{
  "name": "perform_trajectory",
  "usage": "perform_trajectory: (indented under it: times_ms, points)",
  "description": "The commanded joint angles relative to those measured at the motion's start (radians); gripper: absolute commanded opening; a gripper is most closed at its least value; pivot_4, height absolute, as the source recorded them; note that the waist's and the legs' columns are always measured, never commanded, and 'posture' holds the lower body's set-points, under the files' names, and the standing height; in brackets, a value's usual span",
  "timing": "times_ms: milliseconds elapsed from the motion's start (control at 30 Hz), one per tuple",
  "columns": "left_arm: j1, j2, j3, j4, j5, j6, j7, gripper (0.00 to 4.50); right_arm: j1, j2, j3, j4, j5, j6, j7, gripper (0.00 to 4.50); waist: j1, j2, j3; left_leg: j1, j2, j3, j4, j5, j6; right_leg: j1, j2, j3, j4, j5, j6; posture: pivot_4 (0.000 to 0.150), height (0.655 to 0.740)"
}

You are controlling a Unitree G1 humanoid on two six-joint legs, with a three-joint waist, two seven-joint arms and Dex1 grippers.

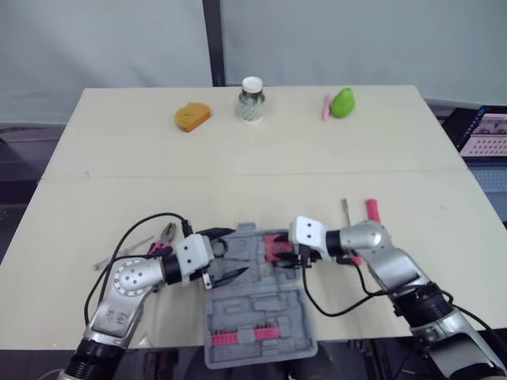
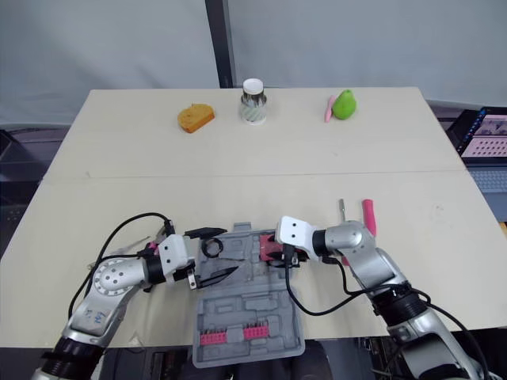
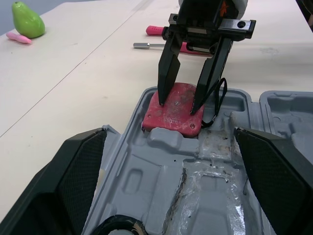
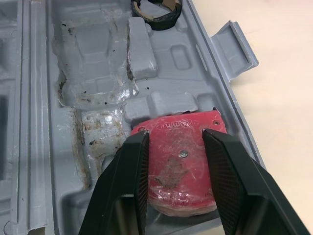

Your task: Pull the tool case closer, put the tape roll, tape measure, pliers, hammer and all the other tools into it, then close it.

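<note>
Now, step: seating the tape measure [image 4: 181, 166] in the open tool case [image 1: 261, 317] at the table's near edge.
Right gripper [image 4: 176, 139]: part-spread, tips on its red face, not clasping.
Left gripper [image 1: 230, 255]: wide, empty, over the tape roll [image 2: 210, 247] in the case.
Next: I'd say lift clear, then fetch the pliers [image 1: 168, 232] beside the case.

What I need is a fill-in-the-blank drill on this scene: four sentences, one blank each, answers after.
The grey tool case stands ____, its lid not shut.
The robot's ____ claw hangs over the red tape measure.
The tape roll in the case is ____ in colour.
The pink-handled tool lies on the ____, outside the case.
Answers: open; right; black; table.
</note>
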Motion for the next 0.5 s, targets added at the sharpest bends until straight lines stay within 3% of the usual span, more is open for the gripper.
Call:
perform_trajectory:
  times_ms: [33, 500]
  points:
    - [-0.012, 0.01, 0.018, -0.034, -0.021, 0.001, -0.004, 4.5, 0.012, 0.01, 0.014, 0.097, -0.022, -0.032, -0.007, 1.84, 0.0, -0.001, -0.001, 0.0, 0.0, 0.0, 0.0, 0.0, 0.0, 0.0, 0.0, 0.0, 0.0, 0.0, 0.0, 0.15, 0.74]
    - [-0.019, 0.013, 0.017, -0.053, -0.024, 0.025, 0.0, 4.5, 0.009, 0.05, 0.04, 0.264, -0.035, -0.127, 0.025, 1.84, 0.0, -0.002, -0.004, 0.002, 0.0, 0.0, 0.0, 0.0, 0.0, 0.002, 0.0, 0.0, 0.0, 0.0, 0.0, 0.15, 0.74]
